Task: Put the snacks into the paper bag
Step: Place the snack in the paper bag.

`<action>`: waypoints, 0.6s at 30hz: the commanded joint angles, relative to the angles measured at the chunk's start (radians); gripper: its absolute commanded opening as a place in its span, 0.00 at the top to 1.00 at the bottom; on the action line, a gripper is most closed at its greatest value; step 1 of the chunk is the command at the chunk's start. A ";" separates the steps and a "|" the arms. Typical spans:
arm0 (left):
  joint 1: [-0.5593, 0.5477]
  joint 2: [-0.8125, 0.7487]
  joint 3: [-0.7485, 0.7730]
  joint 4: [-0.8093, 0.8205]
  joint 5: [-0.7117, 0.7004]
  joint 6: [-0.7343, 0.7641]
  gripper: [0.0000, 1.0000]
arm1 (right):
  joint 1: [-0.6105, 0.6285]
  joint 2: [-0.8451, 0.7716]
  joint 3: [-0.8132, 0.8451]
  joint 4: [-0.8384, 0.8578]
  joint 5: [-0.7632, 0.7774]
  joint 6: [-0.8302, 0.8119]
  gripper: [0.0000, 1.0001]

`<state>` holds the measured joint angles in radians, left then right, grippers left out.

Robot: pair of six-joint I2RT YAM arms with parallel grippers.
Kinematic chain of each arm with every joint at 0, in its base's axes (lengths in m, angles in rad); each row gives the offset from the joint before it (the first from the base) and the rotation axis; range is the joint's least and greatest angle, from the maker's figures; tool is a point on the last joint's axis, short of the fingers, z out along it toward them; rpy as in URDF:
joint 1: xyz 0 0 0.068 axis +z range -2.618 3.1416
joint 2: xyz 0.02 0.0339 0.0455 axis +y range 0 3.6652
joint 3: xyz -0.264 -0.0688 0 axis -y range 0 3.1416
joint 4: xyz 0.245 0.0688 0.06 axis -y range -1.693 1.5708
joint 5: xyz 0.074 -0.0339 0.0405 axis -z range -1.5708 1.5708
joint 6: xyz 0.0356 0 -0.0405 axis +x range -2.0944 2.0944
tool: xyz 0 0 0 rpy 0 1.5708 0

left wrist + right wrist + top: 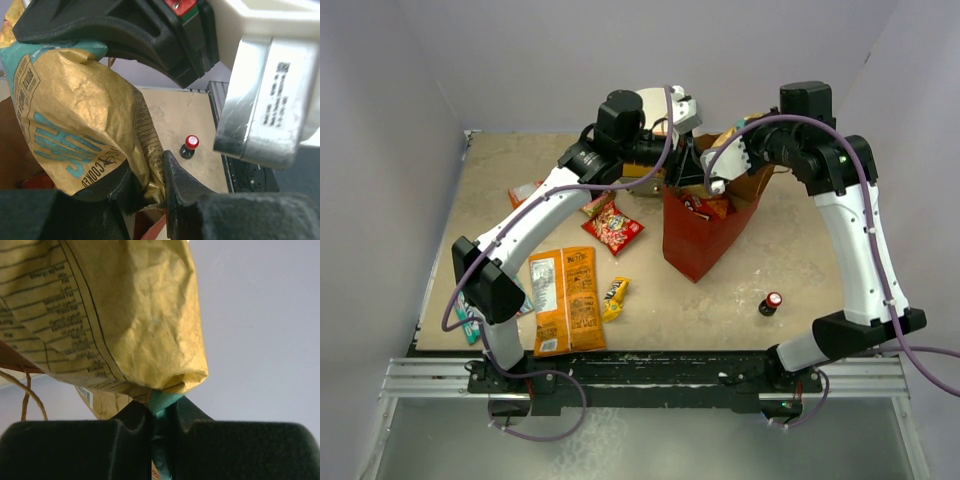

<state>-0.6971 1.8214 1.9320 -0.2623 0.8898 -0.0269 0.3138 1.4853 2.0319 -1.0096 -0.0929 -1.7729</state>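
A puffy gold-tan chip bag (75,115) with teal lettering hangs over the mouth of the paper bag (698,240), which stands upright with red sides. My right gripper (159,407) is shut on the chip bag's (125,315) teal top seal. My left gripper (145,185) pinches its lower folded edge between both fingers. In the top view both grippers, left (682,162) and right (718,180), meet above the paper bag, largely hiding the chip bag (728,134). A red Doritos bag (700,207) lies inside. Other snacks lie on the table: orange chip bags (567,300), a yellow bar (614,297), a red packet (613,227).
A small red-capped bottle (771,303) stands right of the paper bag, also seen from the left wrist as the bottle (189,145). A round drawer unit (655,105) sits behind the arms. A teal candy bag (468,320) lies at the table's left edge under the left arm.
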 commanded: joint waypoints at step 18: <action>-0.012 0.005 -0.067 0.249 0.078 -0.327 0.99 | 0.001 0.035 -0.051 0.143 -0.030 -0.028 1.00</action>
<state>-0.6960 1.8259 1.8793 -0.1070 0.9146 -0.2832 0.3141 1.5127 1.9987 -0.9810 -0.1276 -1.7851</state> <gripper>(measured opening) 0.100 0.115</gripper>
